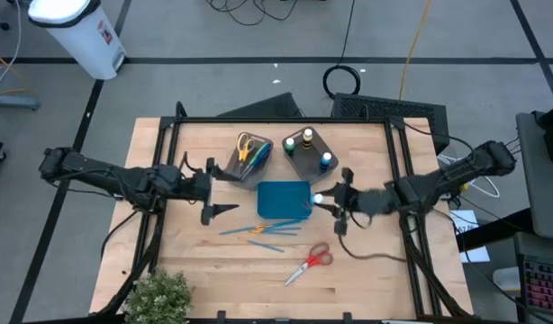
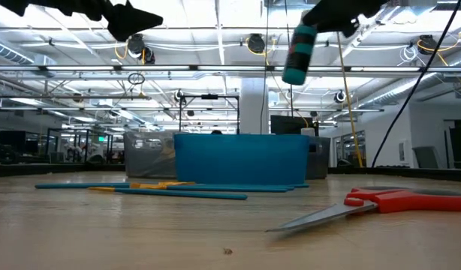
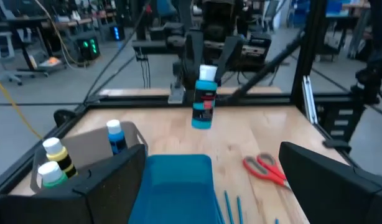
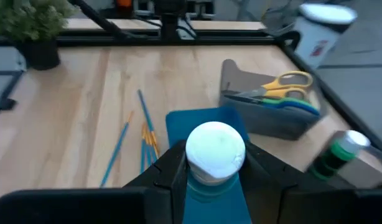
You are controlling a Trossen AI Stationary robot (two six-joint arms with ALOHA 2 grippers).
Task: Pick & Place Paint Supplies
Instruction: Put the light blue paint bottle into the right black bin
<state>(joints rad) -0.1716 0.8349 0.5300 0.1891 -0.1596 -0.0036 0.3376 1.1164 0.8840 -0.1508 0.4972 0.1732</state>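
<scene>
Paint bottle (image 3: pixel 204 97) hung in the air over the teal tray's (image 1: pixel 284 199) edge, pinched by the right gripper (image 1: pixel 334 202), left gripper (image 1: pixel 224 210) spread idle; next probably needed carry to bottle bin (image 1: pixel 310 150).

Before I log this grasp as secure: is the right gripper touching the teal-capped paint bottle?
Touching. In the right wrist view the right gripper has its fingers pressed against both sides of the paint bottle; the low view shows it hanging high above the table.
</scene>
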